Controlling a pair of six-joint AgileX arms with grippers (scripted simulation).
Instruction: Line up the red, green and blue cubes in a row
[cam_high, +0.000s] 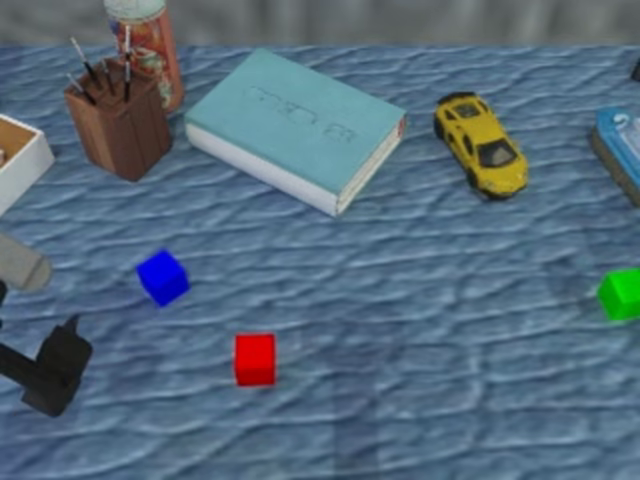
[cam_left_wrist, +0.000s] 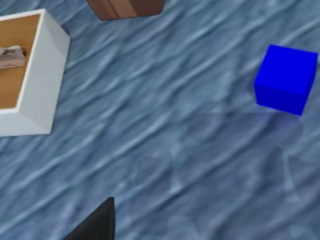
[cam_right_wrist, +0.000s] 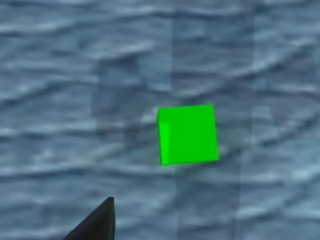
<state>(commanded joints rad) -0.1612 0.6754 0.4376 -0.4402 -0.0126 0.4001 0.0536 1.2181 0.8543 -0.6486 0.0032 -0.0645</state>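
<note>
Presently no row formed: all three cubes lie loose, well apart, none held. Containers, largest first: white box (cam_high: 22, 160), far left edge, wooden floor, one small pale item inside, unidentifiable; brown holder (cam_high: 120, 125), far left, pens upright. Blue cube (cam_high: 163, 277) near left; red cube (cam_high: 255, 359) nearer, left of centre; green cube (cam_high: 621, 294) right edge. Left gripper (cam_high: 60, 365) near-left corner, finger spread cannot be told; right gripper (cam_right_wrist: 95, 222) off to the side of green cube, likewise.

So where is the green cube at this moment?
In the top view, the green cube lies at the table's far right edge, alone, below the yellow toy car and far from the red cube.
</note>
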